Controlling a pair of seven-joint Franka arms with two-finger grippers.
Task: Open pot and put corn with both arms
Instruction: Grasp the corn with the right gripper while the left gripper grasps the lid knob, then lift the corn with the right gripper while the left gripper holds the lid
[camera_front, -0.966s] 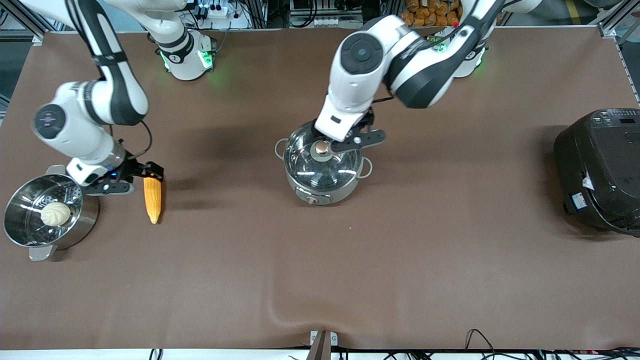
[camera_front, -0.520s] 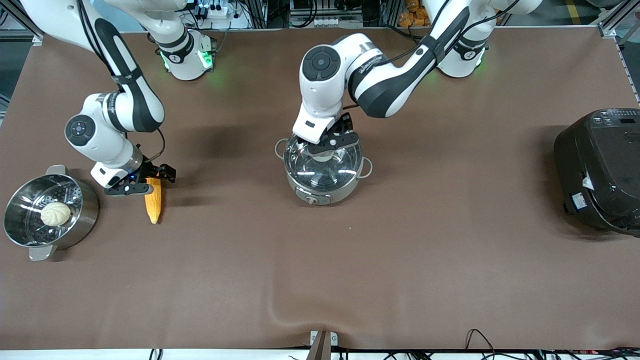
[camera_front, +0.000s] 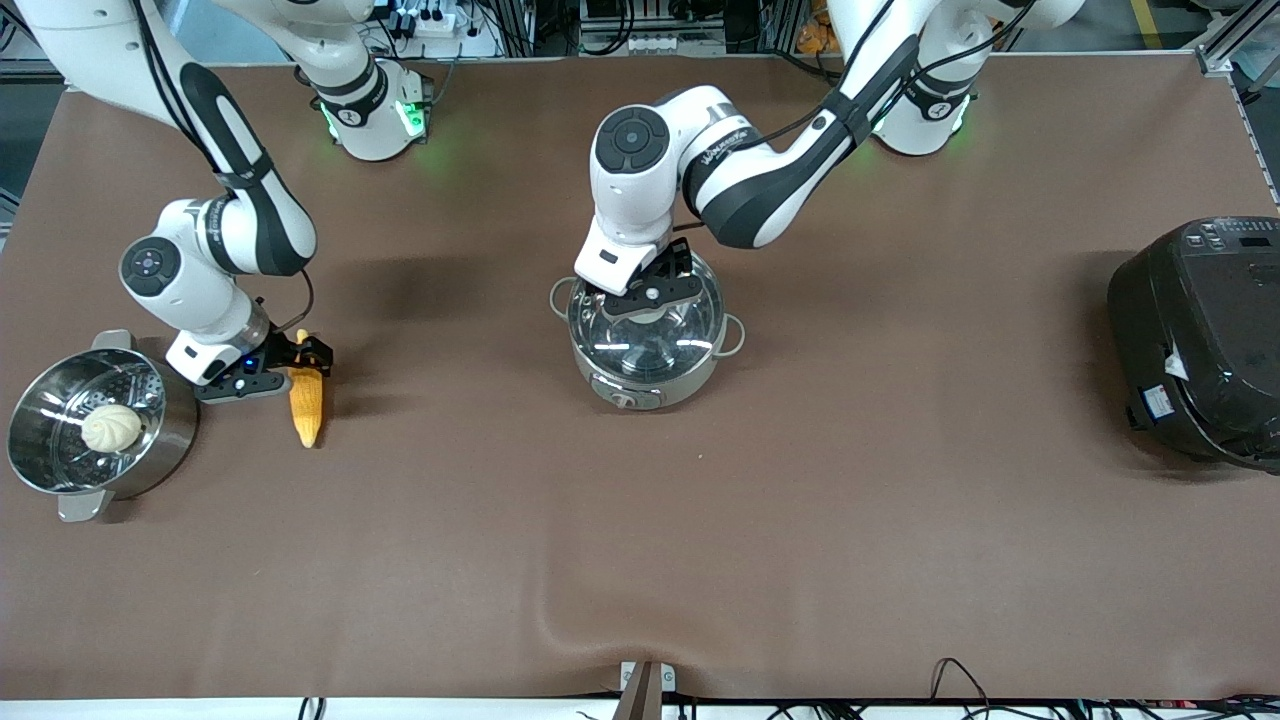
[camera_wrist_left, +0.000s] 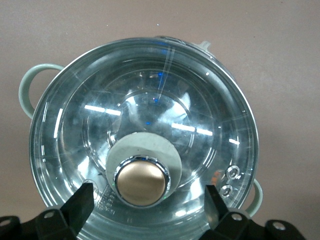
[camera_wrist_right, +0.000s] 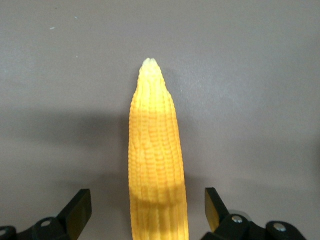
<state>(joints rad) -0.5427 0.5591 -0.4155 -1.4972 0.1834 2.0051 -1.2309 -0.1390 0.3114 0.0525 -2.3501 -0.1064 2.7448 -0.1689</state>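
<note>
Desk (camera_front: 800, 520) first: brown cloth runs the whole width, a faint ripple near its camera edge, with racks and cables along the arms' side of the room. Black cooker (camera_front: 1195, 340) sits at the left arm's end, a steamer (camera_front: 170, 435) with a white bun (camera_front: 111, 427) at the right arm's end. Both arms have come down over the last second. The left arm has swung in from above and lowered its wrist, so the left gripper (camera_front: 648, 298) now sits low over the pot (camera_front: 646, 335) at mid-desk; the wrist view shows its jaws apart, straddling the brass knob (camera_wrist_left: 140, 182) of the glass lid (camera_wrist_left: 145, 135), not yet touching it. The lid is on, so the pot is unopened. The right arm has dropped and drawn in toward the steamer, and the right gripper (camera_front: 272, 372) is down at the blunt end of the corn (camera_front: 305, 405), which lies flat on the cloth just beside the steamer, tip pointing toward the camera and where it lay a second ago. Its jaws are apart too, one fingertip (camera_wrist_right: 79, 207) on each side of the cob without contact. Judging by this, both approaches are nearly finished and the closing of each grip looks to be next: knob first, so the lid can lift clear.
</note>
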